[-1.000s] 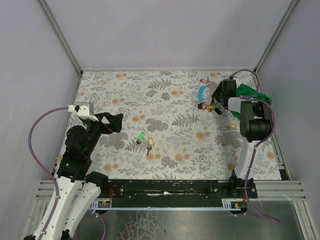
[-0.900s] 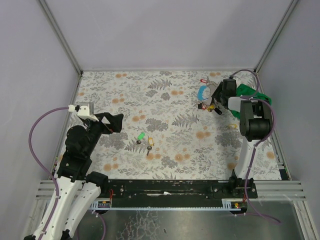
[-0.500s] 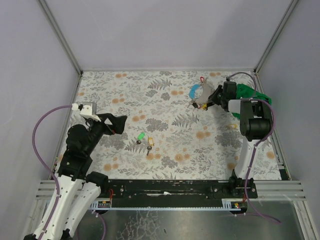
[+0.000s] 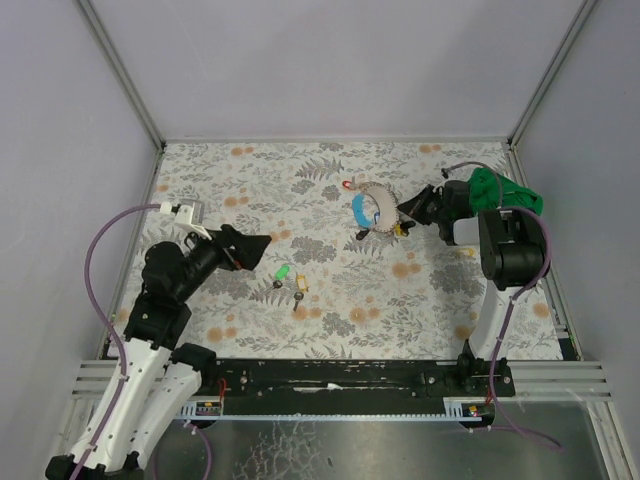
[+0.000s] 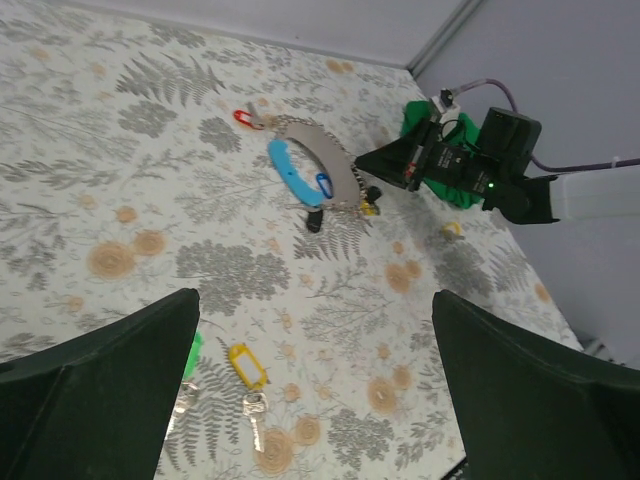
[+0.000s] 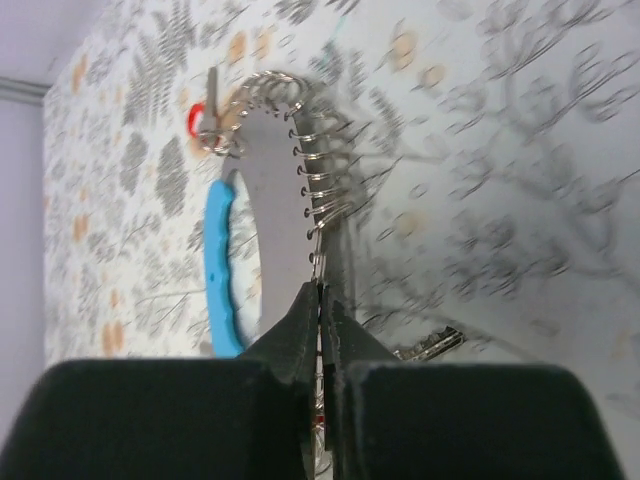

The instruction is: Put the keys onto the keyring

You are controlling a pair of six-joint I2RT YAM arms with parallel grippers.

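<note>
The right gripper (image 6: 318,292) is pinching the keyring (image 6: 305,165); the green key (image 4: 284,272) and yellow key (image 4: 300,290) are lying loose on the tabletop (image 4: 450,310).
Its jaws are pressing shut on a thin wire at the end of the keyring's coil of loops, a grip the right wrist view is showing closest. The left gripper (image 4: 258,246) is hovering with jaws spread wide, both keys lying side by side near it, well apart from the keyring.

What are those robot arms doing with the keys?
The right claw is pinched shut on one end of the keyring. The left claw is wide open and hovers near the green key and the yellow key, which lie close together on the flowery table. Neither key is on the ring yet.
</note>
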